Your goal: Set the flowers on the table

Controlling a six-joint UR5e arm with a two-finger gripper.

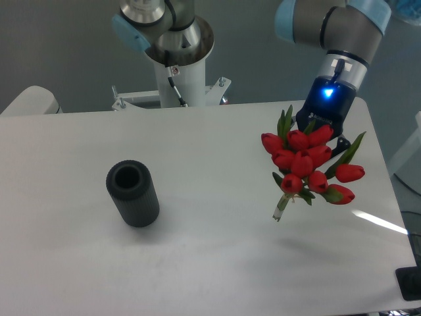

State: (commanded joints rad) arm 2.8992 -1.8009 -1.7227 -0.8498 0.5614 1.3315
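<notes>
1. The dark end effector [320,126], with a blue light glowing on the wrist above it, hangs in the upper right of the frame, at the end of a grey arm with pale blue joint caps.
2. Its fingers are mostly hidden behind the blooms, so how far apart they stand cannot be told; the bunch hangs directly from it and looks held there, though the contact itself is out of sight.
3. The small bunch of red tulips with green leaves and green stems [306,164] sits just below and in front of the end effector, in the right part of the frame.
4. The blooms face the camera, and the stem ends point down and to the left.
5. The stem ends appear to hang above the large white matte surface with rounded corners [217,257] rather than rest on it; a faint shadow lies on the surface lower right of them.
6. A dark ribbed cylinder with an open top [132,193] stands on the surface in the left half of the frame, well apart from the flowers.
7. The arm's white base column [179,79] rises behind the far edge, at upper centre.
</notes>
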